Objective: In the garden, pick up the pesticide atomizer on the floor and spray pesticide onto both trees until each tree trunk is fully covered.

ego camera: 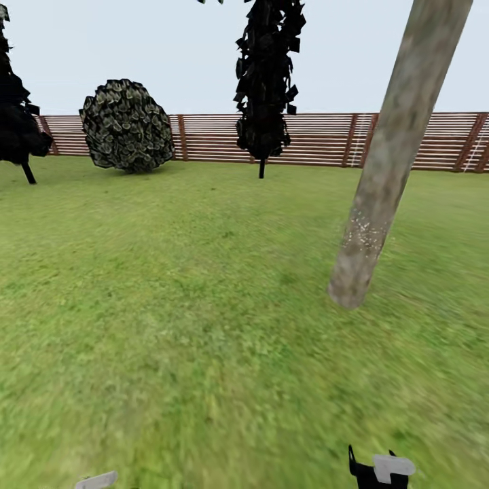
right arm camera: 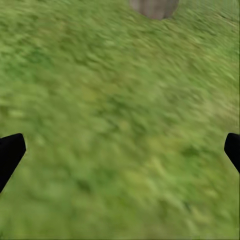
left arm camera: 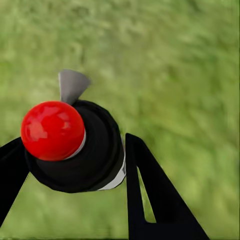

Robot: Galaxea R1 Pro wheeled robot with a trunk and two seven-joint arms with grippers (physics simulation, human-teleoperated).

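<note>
Pesticide atomizer (left arm camera: 82,150) read as a slim black bottle with a glossy red nozzle top and a sliver of white label at its lower edge, seen end-on in the left wrist view. It sat between the two black fingers (left arm camera: 150,195) of the left gripper (left arm camera: 70,172), fingers pressed against both sides of the body, over blurred grass (left arm camera: 175,65). A grey wedge-shaped piece (left arm camera: 72,85) stuck out just past the nozzle.

Right gripper (right arm camera: 120,150) was spread wide with nothing in it, only the fingertips (right arm camera: 10,152) at the frame edges; the base of the tree trunk (right arm camera: 154,7) lay ahead of it.

Head view: tree trunk (ego camera: 397,149) at about 2 o'clock, mottled grey-brown, leaning in frame, pale speckles low on the bark. Lawn (ego camera: 170,305) all round, slatted wooden fence (ego camera: 319,139) at 12 o'clock, a black narrow tree (ego camera: 267,81) and a round bush (ego camera: 127,125) in front of it. Part of the right arm (ego camera: 380,470) showed at 5 o'clock.
</note>
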